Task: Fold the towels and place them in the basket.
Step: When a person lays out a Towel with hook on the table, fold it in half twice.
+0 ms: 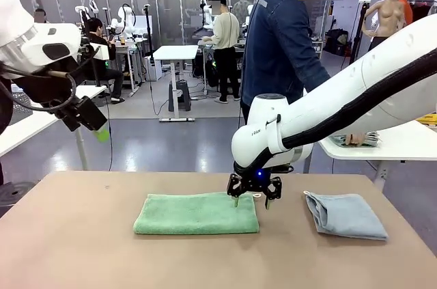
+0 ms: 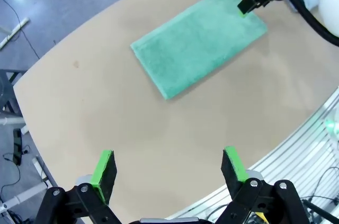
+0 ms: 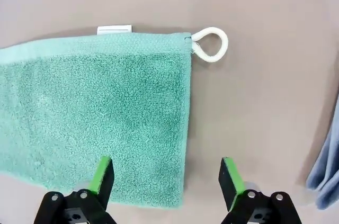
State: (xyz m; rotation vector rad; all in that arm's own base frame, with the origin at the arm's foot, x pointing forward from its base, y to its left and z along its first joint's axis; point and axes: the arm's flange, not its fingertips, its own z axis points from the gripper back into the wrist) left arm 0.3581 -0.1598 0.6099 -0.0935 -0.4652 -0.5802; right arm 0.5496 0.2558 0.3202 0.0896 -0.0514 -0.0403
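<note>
Two towels on the tan table [image 1: 68, 248]. The green towel [image 1: 196, 214] is a flat, fuzzy folded rectangle at centre frame, with a white loop [image 3: 212, 44] on one corner. The blue-grey towel [image 1: 347, 215] is folded at lower right. The right gripper [image 1: 253, 200] sits over the green towel's right end, fingers spread. The left gripper [image 2: 169, 168] is up high, fingers also apart.

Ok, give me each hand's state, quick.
Left hand: open, holding nothing.
Right hand: open, empty, just over the green towel's right end.

The white right arm [image 1: 341, 98], black-cabled, ends in a black tool [image 1: 252, 203] with green pads [image 3: 230, 176].
</note>
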